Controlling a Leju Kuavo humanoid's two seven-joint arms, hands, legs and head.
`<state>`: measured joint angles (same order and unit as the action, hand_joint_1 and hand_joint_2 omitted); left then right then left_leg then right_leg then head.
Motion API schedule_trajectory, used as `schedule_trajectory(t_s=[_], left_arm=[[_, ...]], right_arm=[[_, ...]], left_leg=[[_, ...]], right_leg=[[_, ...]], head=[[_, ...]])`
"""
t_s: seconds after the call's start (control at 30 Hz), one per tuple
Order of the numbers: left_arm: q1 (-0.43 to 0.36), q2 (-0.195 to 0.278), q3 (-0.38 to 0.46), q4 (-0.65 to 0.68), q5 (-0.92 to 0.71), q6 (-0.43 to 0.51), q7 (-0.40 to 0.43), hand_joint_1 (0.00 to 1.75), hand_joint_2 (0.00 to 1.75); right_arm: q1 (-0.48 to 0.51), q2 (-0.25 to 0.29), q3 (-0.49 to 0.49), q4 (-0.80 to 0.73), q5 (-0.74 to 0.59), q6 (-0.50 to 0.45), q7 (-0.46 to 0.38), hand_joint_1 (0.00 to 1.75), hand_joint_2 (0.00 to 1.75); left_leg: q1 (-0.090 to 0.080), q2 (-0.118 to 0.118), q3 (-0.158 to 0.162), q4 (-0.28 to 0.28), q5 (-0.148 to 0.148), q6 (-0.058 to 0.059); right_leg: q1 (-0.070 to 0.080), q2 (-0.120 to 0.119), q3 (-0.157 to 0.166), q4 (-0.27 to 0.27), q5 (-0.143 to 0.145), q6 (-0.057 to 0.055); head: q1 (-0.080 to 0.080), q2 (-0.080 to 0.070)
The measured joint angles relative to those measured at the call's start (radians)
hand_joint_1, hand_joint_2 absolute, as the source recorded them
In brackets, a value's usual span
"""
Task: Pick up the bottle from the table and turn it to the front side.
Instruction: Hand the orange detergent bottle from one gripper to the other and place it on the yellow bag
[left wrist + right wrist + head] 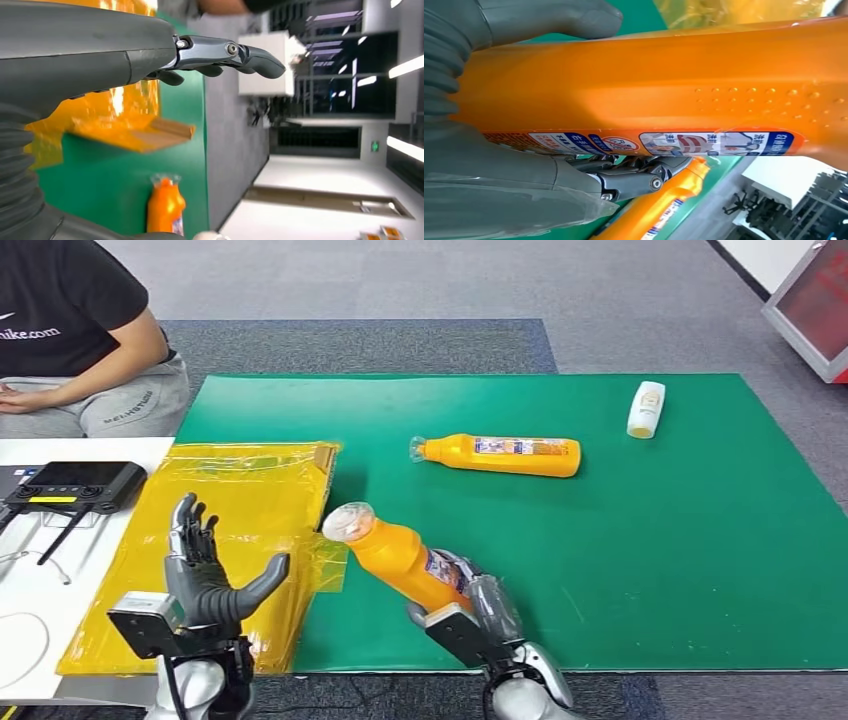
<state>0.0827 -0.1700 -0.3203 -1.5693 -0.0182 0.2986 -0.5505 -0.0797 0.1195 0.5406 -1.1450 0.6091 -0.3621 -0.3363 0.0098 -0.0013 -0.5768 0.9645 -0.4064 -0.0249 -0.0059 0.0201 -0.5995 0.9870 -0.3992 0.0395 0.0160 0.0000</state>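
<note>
Orange bottle [392,552] held clear of green tabletop [700,570] near front edge, gripped around lower body by right hand [470,602], cap end tilted up toward yellow bag [240,510]. Thumb and fingers [634,175] seen clamped on opposite sides of bottle. Left hand [205,565] raised over yellow bag, fingers spread, nothing held. Second orange bottle [500,455] laid flat mid-tabletop; white bottle [646,409] laid near far edge.

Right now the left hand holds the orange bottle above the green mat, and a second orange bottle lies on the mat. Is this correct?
Not quite: the right hand holds the orange bottle, as the head view shows. The left hand is empty, fingers apart. The second orange bottle does lie on the green mat.
</note>
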Motion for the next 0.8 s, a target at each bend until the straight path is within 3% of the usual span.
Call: schedule_trajectory(t_s=[0.3,0.8], left_arm=[[-0.075,-0.016,-0.047,0.053,0.112,-0.119,0.070,0.00,1.75],[-0.126,-0.018,-0.170,0.151,0.269,-0.280,0.201,0.00,1.75]], right_arm=[[-0.040,0.020,0.012,0.043,-0.034,-0.053,-0.007,1.75,1.75],[-0.095,0.041,0.007,0.117,-0.059,-0.096,-0.028,1.75,1.75]], left_leg=[[0.000,0.000,-0.004,0.000,0.000,0.000],[0.000,0.000,-0.006,0.000,0.000,0.000]], right_leg=[[0.000,-0.001,-0.004,0.000,0.000,0.000],[0.000,-0.001,-0.006,0.000,0.000,0.000]], head=[[0.000,0.000],[0.000,0.000]])
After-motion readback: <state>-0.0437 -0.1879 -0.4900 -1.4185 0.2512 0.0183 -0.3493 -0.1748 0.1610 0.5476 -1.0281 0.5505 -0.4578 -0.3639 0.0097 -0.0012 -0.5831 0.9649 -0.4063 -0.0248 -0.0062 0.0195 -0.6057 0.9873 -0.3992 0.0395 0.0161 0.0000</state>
